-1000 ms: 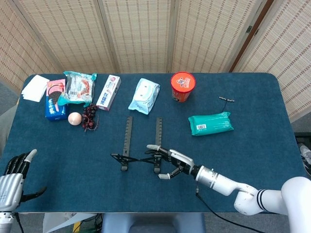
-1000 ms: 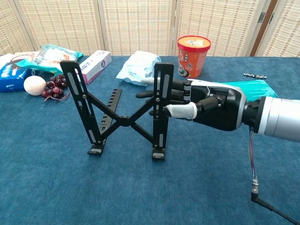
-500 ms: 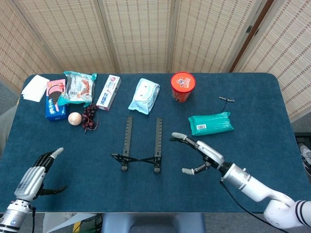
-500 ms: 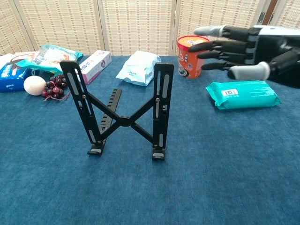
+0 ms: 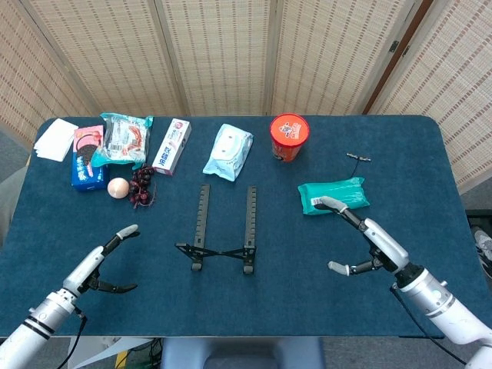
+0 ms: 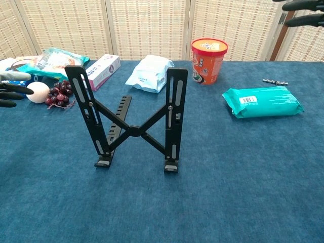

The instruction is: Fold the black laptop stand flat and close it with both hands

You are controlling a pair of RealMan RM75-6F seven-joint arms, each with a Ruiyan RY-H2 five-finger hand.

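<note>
The black laptop stand [image 5: 224, 228] [image 6: 132, 119] stands unfolded at the table's middle, its crossed arms spread and its two slotted bars upright. My left hand [image 5: 104, 258] hovers open at the front left, well clear of the stand; only its fingertips [image 6: 9, 88] show at the chest view's left edge. My right hand [image 5: 367, 241] is open at the front right, fingers spread, far from the stand and just in front of the green packet [image 5: 333, 194]. In the chest view only its fingertips [image 6: 302, 11] reach in at the top right.
Along the back stand an orange cup [image 5: 289, 136], a wipes pack [image 5: 228, 150], a toothpaste box [image 5: 172, 146], snack bags [image 5: 126, 138], a blue biscuit pack [image 5: 88, 157], an egg [image 5: 118, 187] and grapes [image 5: 141, 186]. A small metal tool [image 5: 358, 157] lies back right.
My right hand has let go of the stand's right bar and drawn back to the right. My left hand has come forward and inward from the front-left corner. The stand has not moved.
</note>
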